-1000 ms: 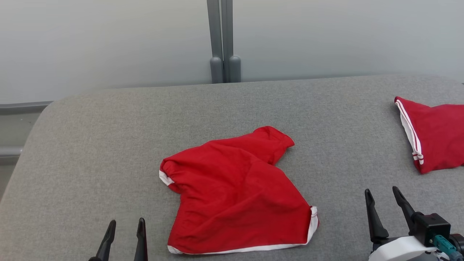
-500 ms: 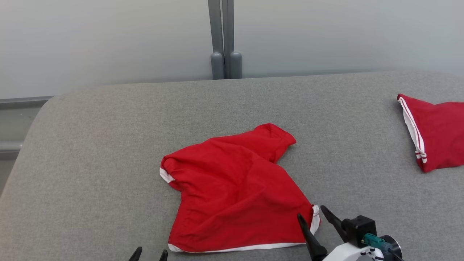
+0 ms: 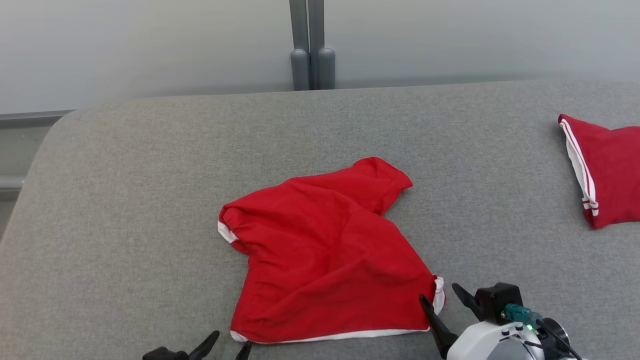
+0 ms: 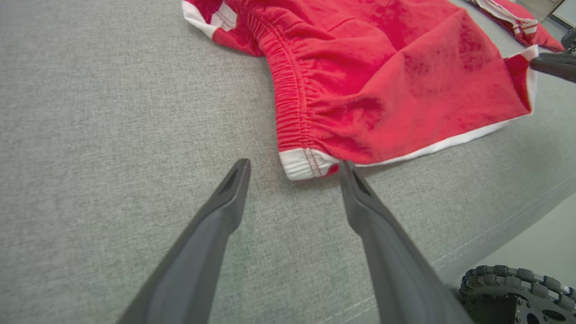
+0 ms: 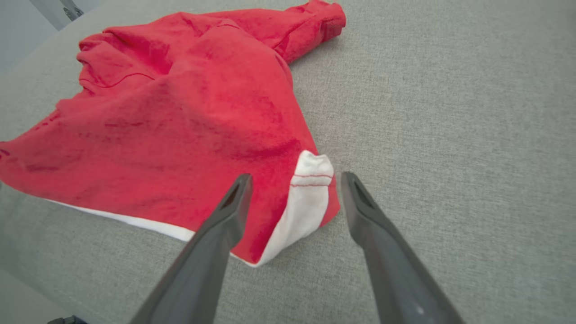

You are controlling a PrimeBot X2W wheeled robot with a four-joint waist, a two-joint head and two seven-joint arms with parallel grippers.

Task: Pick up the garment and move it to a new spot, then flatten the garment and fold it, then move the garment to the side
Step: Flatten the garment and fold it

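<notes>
Red shorts with white trim (image 3: 325,250) lie rumpled near the middle of the grey upholstered surface (image 3: 150,175), so we judge every step remains, our left gripper (image 3: 231,339) and right gripper (image 3: 439,292) both spread apart at its near corners.

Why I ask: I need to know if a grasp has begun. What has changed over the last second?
The right hand swung in leftward and now straddles the near right, white-trimmed corner of the red shorts. The left hand shifted right to their near left corner. Both are open; nothing is gripped. The shorts and the second red garment lie as before; only the camera tilted.
</notes>
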